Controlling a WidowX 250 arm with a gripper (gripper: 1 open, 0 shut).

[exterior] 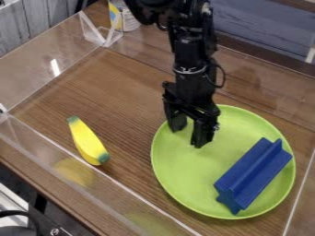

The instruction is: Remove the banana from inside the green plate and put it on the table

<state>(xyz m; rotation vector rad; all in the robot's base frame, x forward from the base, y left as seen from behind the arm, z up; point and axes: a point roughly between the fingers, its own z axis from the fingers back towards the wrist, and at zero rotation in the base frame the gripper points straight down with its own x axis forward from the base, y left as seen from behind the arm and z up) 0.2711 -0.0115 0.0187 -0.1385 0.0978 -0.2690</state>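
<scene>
Logging from my station: one banana point(87, 141), on the table point(120, 92), off to one side of the gripper point(196, 132) and well apart from it. One green plate point(191, 180), under the gripper, blue block point(252, 175) aboard. Gripper: fingers dark and bunched; I cannot tell opening or grip. Placement looks done; I judge only retreat remains.

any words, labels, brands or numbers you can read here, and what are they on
No text can be read in this view.
White and yellow container at the back: may carry printing, but it is too small and blurred to read.
Banana, green plate and blue block: no lettering shows.
Gripper: no readable marking on its dark parts.
</scene>
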